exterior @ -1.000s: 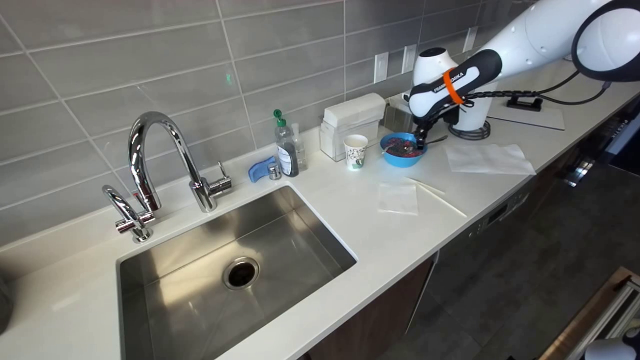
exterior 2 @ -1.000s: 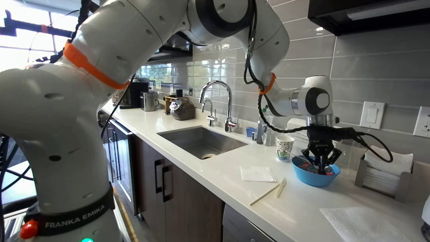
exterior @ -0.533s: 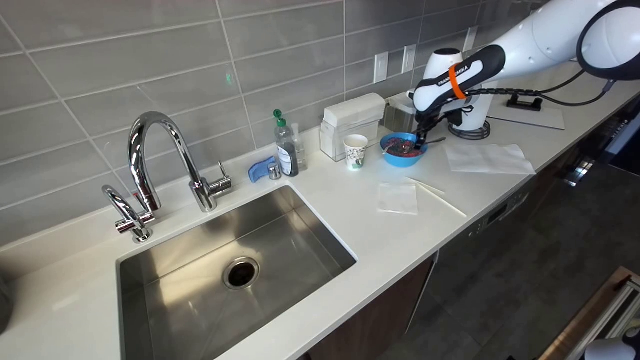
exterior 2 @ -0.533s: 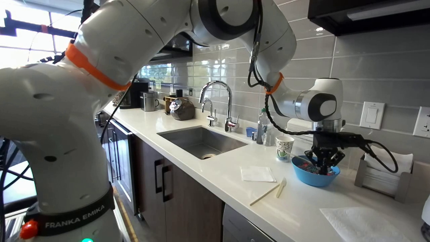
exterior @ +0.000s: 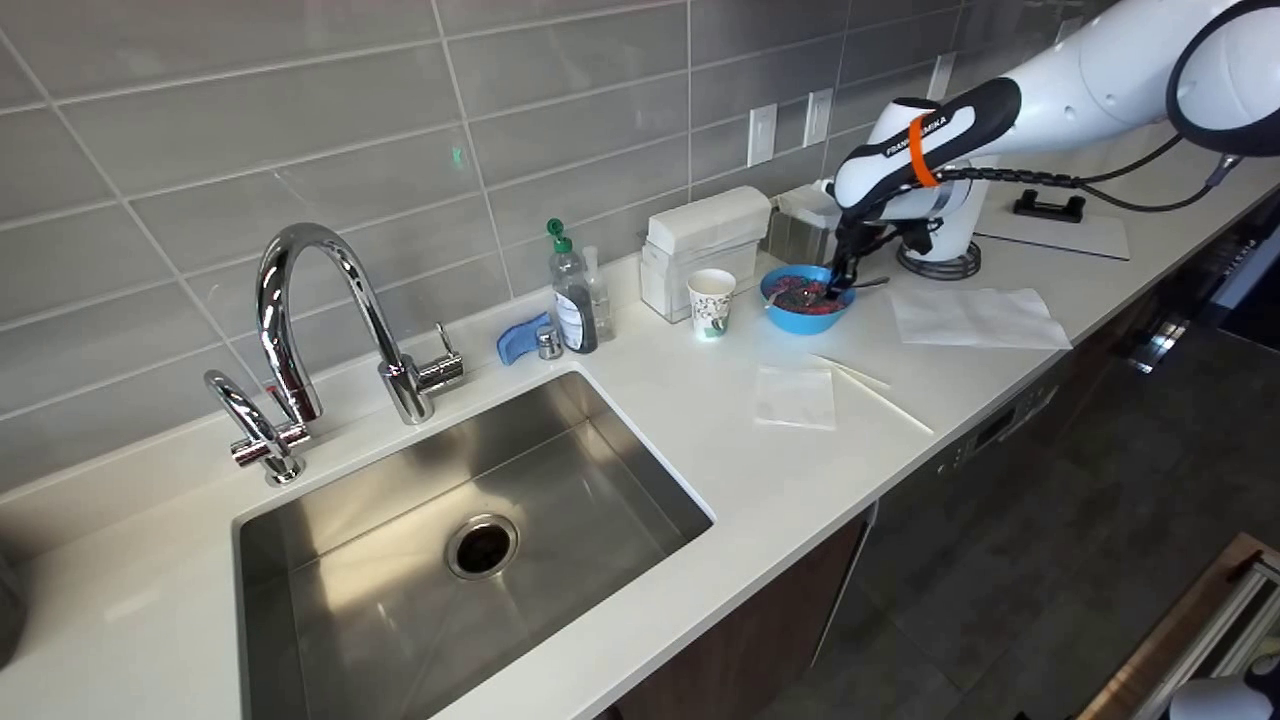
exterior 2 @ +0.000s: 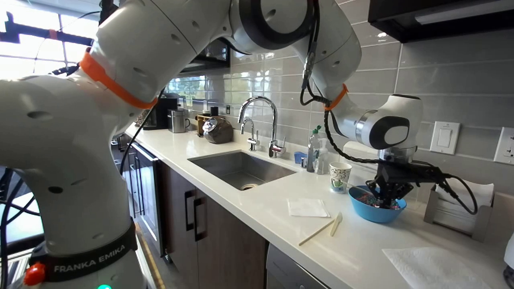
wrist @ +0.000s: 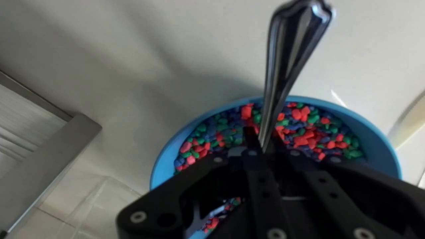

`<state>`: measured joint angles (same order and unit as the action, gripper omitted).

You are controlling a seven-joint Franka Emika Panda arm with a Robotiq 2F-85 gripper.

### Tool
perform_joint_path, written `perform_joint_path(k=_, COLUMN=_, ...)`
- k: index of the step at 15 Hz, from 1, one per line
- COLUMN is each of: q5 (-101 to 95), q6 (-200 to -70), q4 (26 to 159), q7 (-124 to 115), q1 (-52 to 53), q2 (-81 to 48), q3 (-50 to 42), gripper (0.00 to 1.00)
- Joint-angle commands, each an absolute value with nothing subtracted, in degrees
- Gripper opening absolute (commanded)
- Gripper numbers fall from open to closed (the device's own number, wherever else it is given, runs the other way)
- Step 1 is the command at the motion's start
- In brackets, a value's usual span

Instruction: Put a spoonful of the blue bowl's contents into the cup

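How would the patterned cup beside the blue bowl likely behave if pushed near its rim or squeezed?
The cup would probably tip fairly easily, being taller than wide and narrowing toward its base. It is likely light, since no contents show near the rim. Its thin, paper-like wall may dent under a firm squeeze.

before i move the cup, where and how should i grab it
Probably mid-wall on the cup, from the sink side: it stands upright, tapers downward and shows no handle, with the blue bowl and the white towel holder on other sides. Squeeze gently; it looks like paper.
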<state>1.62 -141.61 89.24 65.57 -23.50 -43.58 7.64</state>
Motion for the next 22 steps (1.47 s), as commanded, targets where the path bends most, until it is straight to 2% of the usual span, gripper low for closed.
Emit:
perform_joint_path(k=1, q5=6.2, q6=-142.1, q4=89.8, q7=71.9, q1=-25.8, q2=-43.5, q3=9.4, gripper=0.02)
perform_joint_path(k=9, q5=11.2, q6=-140.7, q4=90.7, q7=79.8, q1=-27.2, q2=-42.0, q3=9.5, gripper=0.02)
perform_joint_path(k=22, q5=11.1, q6=-138.9, q4=95.1, q7=78.6, q1=-24.9, q2=-34.2, q3=7.6, gripper=0.02)
